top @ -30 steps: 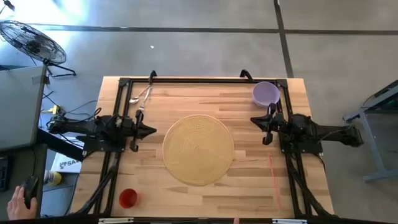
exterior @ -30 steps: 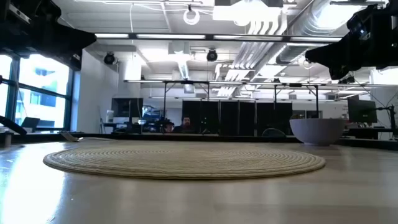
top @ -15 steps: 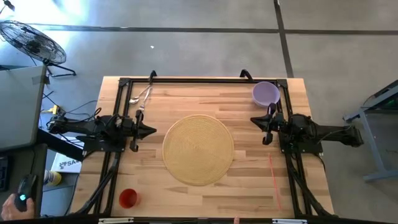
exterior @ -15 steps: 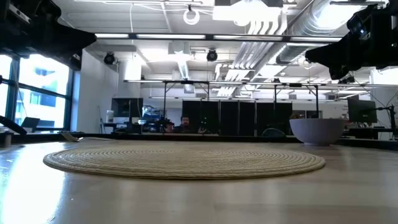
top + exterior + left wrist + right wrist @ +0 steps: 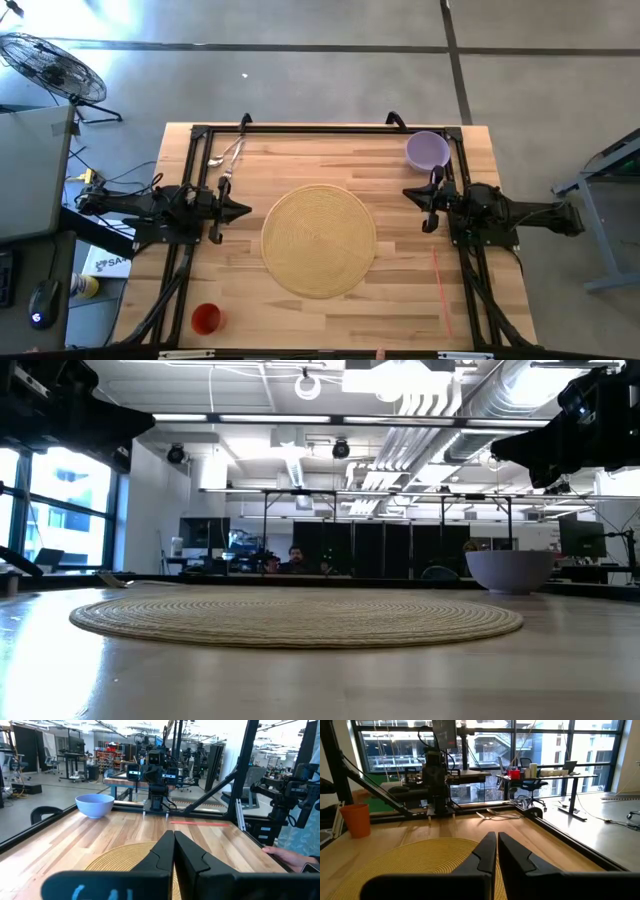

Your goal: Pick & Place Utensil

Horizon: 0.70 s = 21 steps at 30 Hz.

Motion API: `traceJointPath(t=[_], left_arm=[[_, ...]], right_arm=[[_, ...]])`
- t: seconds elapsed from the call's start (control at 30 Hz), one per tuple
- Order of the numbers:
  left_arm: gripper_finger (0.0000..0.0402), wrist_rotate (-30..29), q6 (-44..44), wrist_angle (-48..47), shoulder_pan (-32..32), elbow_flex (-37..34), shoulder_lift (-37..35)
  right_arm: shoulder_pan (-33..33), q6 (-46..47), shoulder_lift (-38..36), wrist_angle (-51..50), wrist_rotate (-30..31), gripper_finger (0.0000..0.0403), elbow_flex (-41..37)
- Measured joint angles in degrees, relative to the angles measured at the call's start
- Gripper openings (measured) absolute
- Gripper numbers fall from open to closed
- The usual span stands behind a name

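Note:
Silver utensils [image 5: 228, 153] lie flat on the wooden table near its far left corner; the right wrist view shows them [image 5: 492, 813] past the mat. A round woven mat [image 5: 318, 239] lies at the table's middle. My left gripper [image 5: 246, 210] is shut and hovers at the mat's left edge, nearer than the utensils. My right gripper [image 5: 408, 193] is shut and hovers at the mat's right, just nearer than the purple bowl [image 5: 427, 150]. Neither holds anything.
An orange cup [image 5: 205, 318] stands near the table's near left corner. A red strip [image 5: 437, 275] lies on the right side. A black frame [image 5: 320, 128] runs along the far edge. A person's hand [image 5: 292, 856] rests at the table's near edge.
Both arms have kept still. At the picture's lower left, beyond the table, a person's hand on a mouse has drawn out of the high view.

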Motion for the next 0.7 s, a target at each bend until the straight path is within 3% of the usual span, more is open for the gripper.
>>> traceJointPath(t=[0.7], left_arm=[[0.0001, 0.00, 0.00, -2.77, 0.00, -0.01, -0.01]], right_arm=[[0.00, 0.01, 0.02, 0.00, 0.00, 0.0012, 0.00]])
